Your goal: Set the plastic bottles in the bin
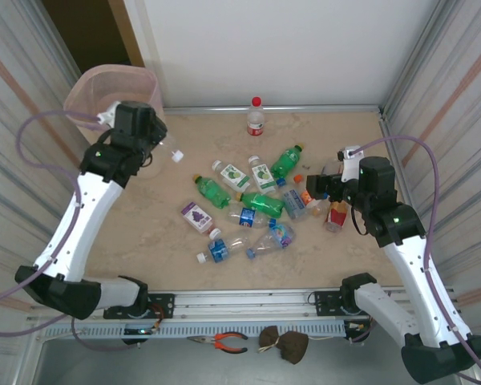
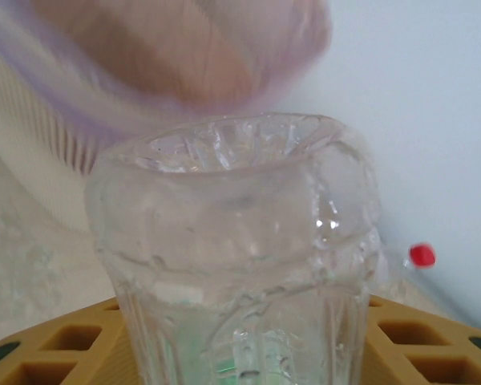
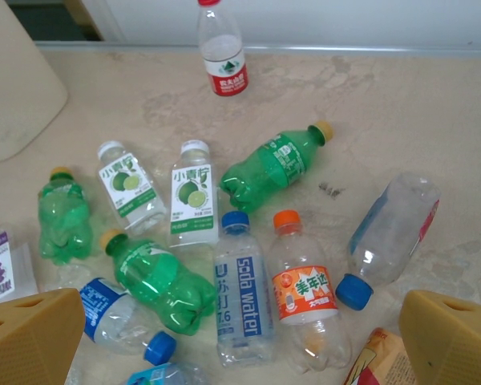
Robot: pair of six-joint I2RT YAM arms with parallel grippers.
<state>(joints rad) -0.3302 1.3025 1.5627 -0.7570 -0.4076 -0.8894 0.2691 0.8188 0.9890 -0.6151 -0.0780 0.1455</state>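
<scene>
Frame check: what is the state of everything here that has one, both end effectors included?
Bin: upright, open-topped; contents cannot be told.
Left end effector: closed on a clear bottle, held beside the bin.
Right end effector: open, empty.
Red-capped bottle: standing upright, capped.
Other bottles: lying on their sides on the table.

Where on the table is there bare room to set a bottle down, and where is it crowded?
Bare: the far right corner, between the red-capped bottle and the right wall; and the near left strip, between the purple pack and the left arm. Crowded: the middle, where the bottles lie.
</scene>
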